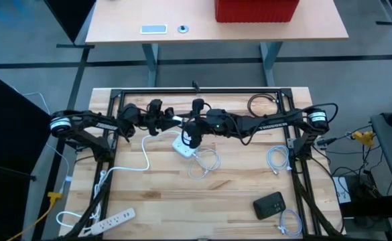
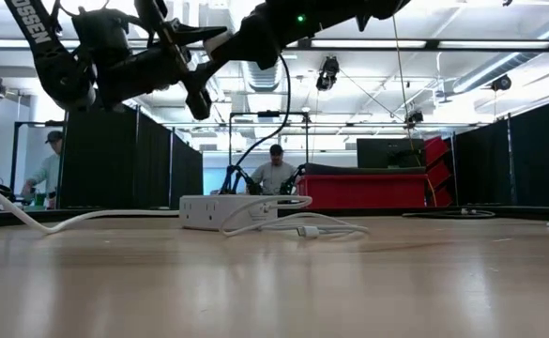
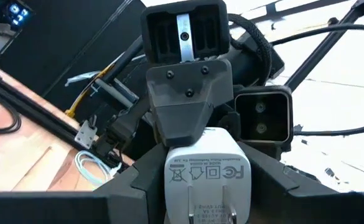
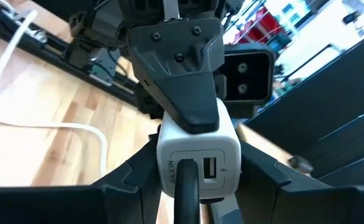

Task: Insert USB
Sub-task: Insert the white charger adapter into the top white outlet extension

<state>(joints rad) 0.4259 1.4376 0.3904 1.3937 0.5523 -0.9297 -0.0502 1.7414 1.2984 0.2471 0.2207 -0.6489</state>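
— Where is the charger [image 3: 206,180]?

— Up in the air over the middle of the table [image 1: 236,201], where the two arms meet, above the white power strip [image 2: 222,211]. It is a white block; its two metal prongs face the left wrist camera and its USB ports face the right one.

— And the left gripper [image 3: 206,194]?

— Its jaws are clenched on the charger, one on each side of the block.

— The right gripper [image 4: 197,194]?

— It comes in from the opposite side. Its jaws flank the port end of the charger and press on it.

— Any plug?

— A dark cable end [image 4: 185,183] stands at one of the ports, midway between the right jaws. Whether it is fully seated is hidden.
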